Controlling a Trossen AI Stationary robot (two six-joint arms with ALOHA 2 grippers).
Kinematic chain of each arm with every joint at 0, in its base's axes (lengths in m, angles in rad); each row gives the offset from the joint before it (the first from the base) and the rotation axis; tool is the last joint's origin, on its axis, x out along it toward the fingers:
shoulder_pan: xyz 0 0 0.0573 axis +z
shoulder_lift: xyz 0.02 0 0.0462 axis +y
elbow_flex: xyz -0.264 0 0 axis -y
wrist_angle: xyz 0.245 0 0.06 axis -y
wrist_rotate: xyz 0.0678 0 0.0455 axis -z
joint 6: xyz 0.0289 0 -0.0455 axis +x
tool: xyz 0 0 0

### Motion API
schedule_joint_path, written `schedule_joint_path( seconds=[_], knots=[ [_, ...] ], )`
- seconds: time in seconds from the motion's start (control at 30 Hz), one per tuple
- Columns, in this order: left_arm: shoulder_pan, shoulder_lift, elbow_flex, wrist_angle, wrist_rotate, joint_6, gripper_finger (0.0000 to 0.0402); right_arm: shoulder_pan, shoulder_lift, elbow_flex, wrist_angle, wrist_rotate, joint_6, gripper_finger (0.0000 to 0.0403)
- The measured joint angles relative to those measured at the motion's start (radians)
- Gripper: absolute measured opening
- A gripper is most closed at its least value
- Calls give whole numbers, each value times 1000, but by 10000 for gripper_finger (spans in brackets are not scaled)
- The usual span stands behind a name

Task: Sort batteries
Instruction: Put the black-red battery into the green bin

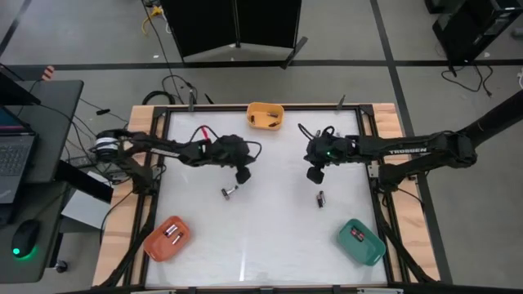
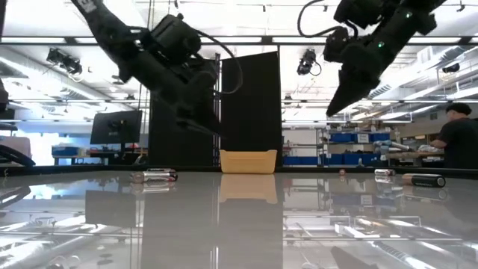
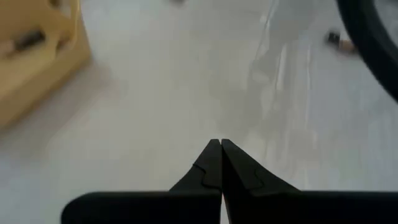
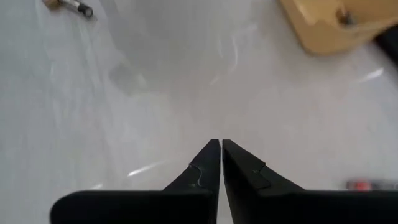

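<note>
Near edge: orange bin (image 1: 168,238) left, green bin (image 1: 360,242) right, each holding batteries; yellow bin (image 1: 265,116) far, also stocked. Several batteries (image 1: 230,192) (image 1: 321,198) remain loose mid-table. My left gripper (image 1: 243,175) and right gripper (image 1: 315,175) hover above, tips together, empty. Sorting partly done.

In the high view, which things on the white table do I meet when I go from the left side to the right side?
Orange bin → loose batteries → left hand → yellow bin → right hand, with more batteries just below it → green bin.
</note>
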Motion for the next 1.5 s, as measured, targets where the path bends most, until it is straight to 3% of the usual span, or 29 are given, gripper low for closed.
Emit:
schedule_joint_path(
  seconds=[0.27,0.5,0.7,1.2,1.5],
  knots=[
    [41,88,-35,291,84,44,3,77,0,55,-251,-4,327,101],
    [75,90,-110,450,125,45,3,119,6,56,-340,24,542,163],
    [94,90,-118,466,124,58,3,31,9,57,-323,130,559,177],
    [107,90,-118,465,65,126,3,-245,18,42,-81,172,442,174],
    [124,90,-118,473,54,154,3,-328,199,1,62,221,537,174]
  ],
)
